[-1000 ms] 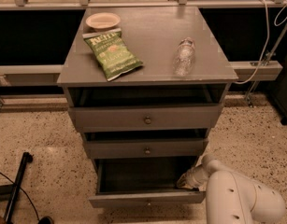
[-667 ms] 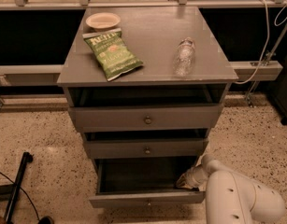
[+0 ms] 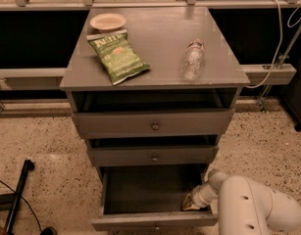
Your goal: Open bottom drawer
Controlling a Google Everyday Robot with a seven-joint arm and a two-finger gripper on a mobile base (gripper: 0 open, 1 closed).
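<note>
here, at the chest [image 3: 150,67]: one grey chest of three drawers, seen from above and in front.
bottom drawer [image 3: 135,221]: lowest of the three, standing well out from the chest with its dark inside open to view; its front lies nearest the camera, long axis running left to right.
gripper [image 3: 191,202]: down inside the bottom drawer's right front corner, just behind the front panel; whether it is apart or together cannot be told, but it is not clamped on anything.
arm [image 3: 248,209]: white, reaching in from the lower right; the only one.
key relation: the drawer front lies camera-side of the gripper, and its knob [image 3: 156,226] sits at centre, off to the gripper's left; any further pull would run straight toward the camera, across the long axis.
progress: judged largely open.
drawers: three; top drawer [image 3: 115,124] and middle drawer [image 3: 120,156] sit further in.
knobs: three, one per front.
on top: one bowl [image 3: 108,21], one chip bag [image 3: 118,56], one bottle [image 3: 192,60] lying on its side.
</note>
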